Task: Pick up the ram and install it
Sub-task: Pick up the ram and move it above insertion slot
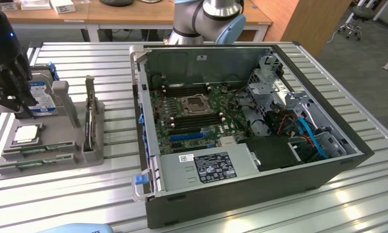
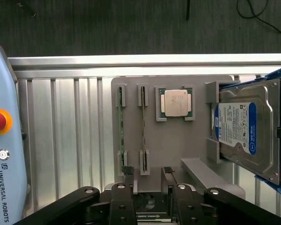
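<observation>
Two green ram sticks stand on edge in slots of a grey holder tray [image 2: 131, 86]: one ram stick [image 2: 143, 124] and a second ram stick [image 2: 121, 131] beside it. In the exterior view they are the ram sticks [image 1: 38, 150] at the tray's near end. My gripper [image 2: 148, 179] hangs above that end of the tray, open, with its fingers [image 2: 129, 180] either side of the line of the first stick and apart from it. In the exterior view the black gripper [image 1: 15, 99] is at the far left, over the tray. The open computer case [image 1: 245, 121] shows its motherboard with the dark ram slots [image 1: 195, 120].
On the same tray lie a square silver processor [image 2: 175, 103] and a silver hard drive with a blue label [image 2: 246, 129]. A teach pendant with a red button [image 2: 0, 140] lies beside the tray. A dark card [image 1: 90, 116] stands upright in the tray, at its side nearest the case.
</observation>
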{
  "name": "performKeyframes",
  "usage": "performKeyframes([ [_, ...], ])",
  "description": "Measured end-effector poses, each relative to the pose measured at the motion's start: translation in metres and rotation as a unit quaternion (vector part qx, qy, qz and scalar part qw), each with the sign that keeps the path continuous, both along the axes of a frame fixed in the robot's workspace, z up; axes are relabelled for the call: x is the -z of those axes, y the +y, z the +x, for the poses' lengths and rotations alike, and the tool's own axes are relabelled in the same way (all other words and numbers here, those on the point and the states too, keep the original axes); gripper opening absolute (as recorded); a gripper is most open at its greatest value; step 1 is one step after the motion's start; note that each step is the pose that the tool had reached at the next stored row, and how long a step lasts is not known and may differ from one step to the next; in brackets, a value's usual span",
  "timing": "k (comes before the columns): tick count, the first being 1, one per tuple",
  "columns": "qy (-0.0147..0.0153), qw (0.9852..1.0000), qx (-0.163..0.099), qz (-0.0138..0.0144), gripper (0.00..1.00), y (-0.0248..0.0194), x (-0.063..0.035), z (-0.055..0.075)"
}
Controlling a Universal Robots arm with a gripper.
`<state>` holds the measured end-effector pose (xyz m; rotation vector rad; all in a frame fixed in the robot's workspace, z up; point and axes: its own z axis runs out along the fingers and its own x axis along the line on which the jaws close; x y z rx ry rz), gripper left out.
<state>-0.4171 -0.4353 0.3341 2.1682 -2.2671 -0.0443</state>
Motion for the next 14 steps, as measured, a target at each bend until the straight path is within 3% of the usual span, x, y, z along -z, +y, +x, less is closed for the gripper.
performKeyframes([
  [1,0.0000,1.0000,0.000,0.0001,0.37,0.0000,0.0101,0.0000],
  [14,0.0000,1.0000,0.000,0.0000,0.37,0.0000,0.0104,0.0000],
])
